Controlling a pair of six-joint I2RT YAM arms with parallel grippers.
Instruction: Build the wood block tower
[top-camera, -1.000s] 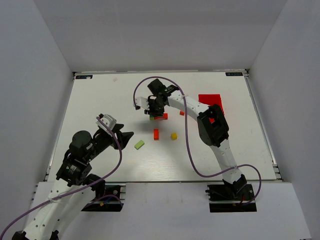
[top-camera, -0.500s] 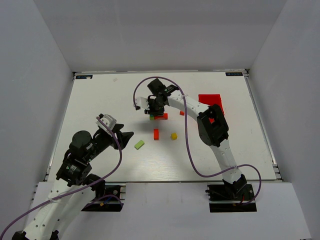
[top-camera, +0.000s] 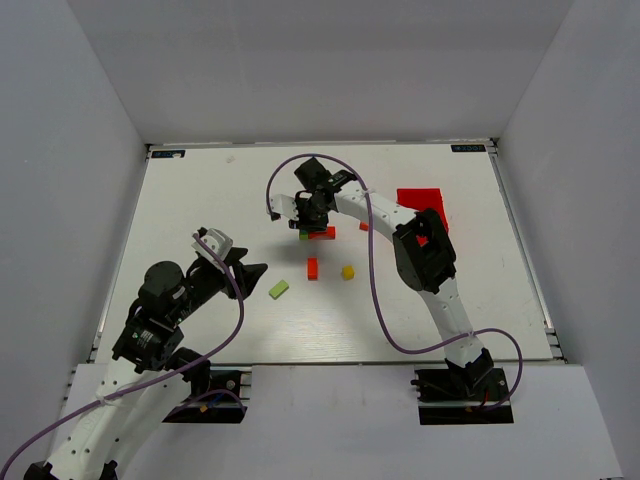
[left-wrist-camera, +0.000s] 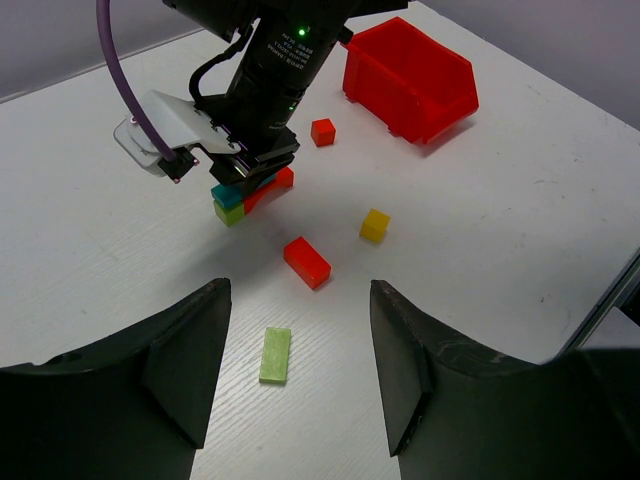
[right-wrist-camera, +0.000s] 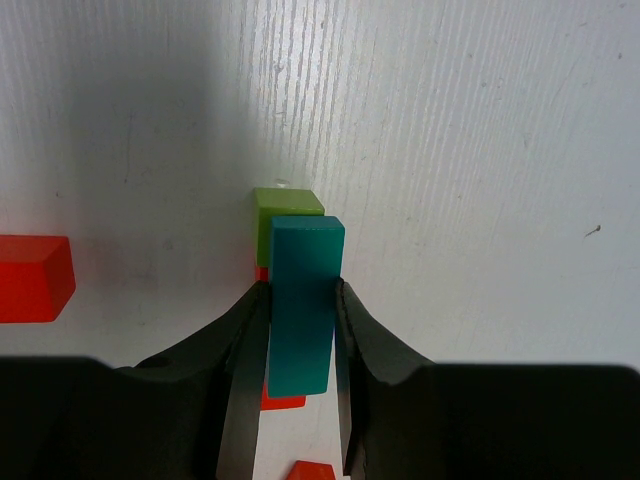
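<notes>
The wood block tower (top-camera: 318, 233) stands mid-table: a lime green block (right-wrist-camera: 288, 202) and a red bar (left-wrist-camera: 272, 186) side by side, with a teal bar (right-wrist-camera: 303, 300) on top. My right gripper (right-wrist-camera: 300, 295) comes down from above and is shut on the teal bar (left-wrist-camera: 228, 192), which looks to be touching the blocks under it. My left gripper (left-wrist-camera: 300, 300) hangs open over the near-left table, holding nothing. A flat lime green bar (left-wrist-camera: 275, 355) lies on the table just ahead of its fingers, and a loose red bar (left-wrist-camera: 307, 262) lies beyond that.
A yellow cube (left-wrist-camera: 375, 225) sits right of the loose red bar. A small red cube (left-wrist-camera: 322, 131) lies to the right of the tower, near a red plastic bin (left-wrist-camera: 410, 75) at the back right. The right arm (top-camera: 425, 255) reaches across the table's right half.
</notes>
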